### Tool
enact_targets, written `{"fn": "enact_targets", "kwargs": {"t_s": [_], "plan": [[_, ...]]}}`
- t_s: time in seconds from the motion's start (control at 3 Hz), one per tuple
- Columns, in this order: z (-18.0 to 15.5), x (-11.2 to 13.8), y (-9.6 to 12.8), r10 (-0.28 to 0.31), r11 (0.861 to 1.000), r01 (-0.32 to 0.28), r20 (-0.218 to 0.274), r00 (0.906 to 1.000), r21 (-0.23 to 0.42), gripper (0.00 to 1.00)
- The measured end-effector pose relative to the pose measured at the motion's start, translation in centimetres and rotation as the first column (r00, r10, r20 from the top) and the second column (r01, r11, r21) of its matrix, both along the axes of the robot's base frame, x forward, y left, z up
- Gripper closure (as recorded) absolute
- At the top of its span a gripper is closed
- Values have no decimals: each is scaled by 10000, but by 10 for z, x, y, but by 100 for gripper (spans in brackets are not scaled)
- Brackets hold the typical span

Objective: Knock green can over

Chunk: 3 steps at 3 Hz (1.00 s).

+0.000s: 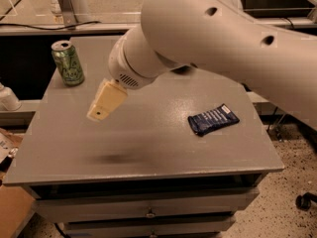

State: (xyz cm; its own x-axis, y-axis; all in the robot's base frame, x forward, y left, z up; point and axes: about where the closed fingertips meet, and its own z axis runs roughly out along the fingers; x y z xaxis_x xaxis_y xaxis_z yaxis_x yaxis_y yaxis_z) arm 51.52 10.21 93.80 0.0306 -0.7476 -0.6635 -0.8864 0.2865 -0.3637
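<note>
The green can [68, 63] stands upright at the back left corner of the grey table [148, 138]. It is light green with darker print and a silver top. My gripper [105, 101] shows as a cream block at the end of the big white arm [208, 38]. It hangs above the table's left middle, to the right of the can and nearer the front, apart from it. The arm covers the back middle of the table.
A dark blue snack packet [213, 119] lies on the right part of the table. Drawers [148, 209] run below the front edge. A cardboard box [10, 207] sits on the floor at the left. A shelf rail [64, 29] runs behind the table.
</note>
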Motion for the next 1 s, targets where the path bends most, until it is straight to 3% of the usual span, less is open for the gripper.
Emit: {"fn": "enact_targets", "kwargs": {"t_s": [0.33,1.0], "plan": [[-9,16,-3,-165,9993,163,51,9999,336,0],[-37,85,1,-502,9864,443,338,9982,1585,0]]}}
